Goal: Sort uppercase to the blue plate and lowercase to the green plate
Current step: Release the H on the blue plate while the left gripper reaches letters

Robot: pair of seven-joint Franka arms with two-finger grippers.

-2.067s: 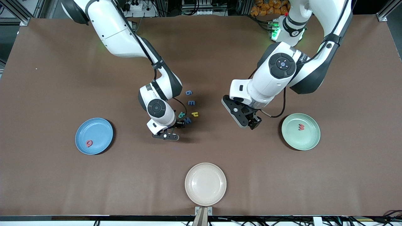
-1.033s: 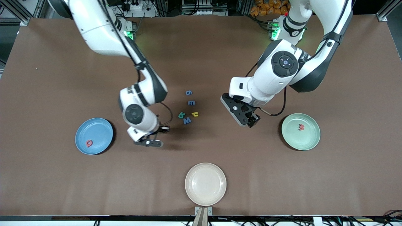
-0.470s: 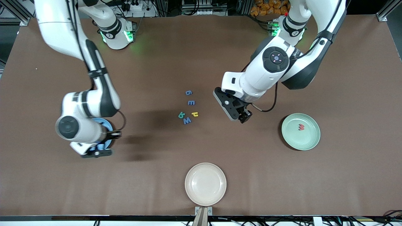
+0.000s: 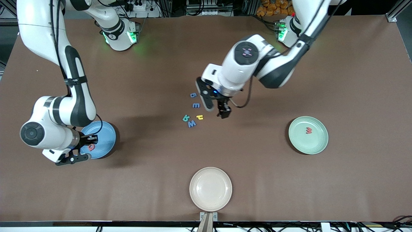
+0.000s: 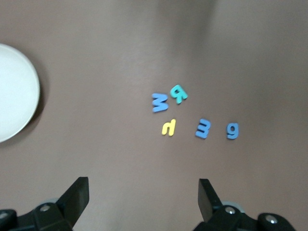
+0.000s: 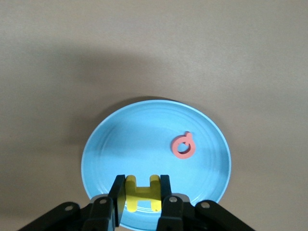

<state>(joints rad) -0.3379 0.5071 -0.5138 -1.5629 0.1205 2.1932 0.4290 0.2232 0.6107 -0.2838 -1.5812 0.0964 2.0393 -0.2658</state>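
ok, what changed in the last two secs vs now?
The right hand, shut on the yellow H, carried it from the letter cluster to over the blue plate, where the red Q lies. The left hand, open, moved from near the green plate to over the table beside the letters. The yellow h, blue W, teal R and both plates stayed put.
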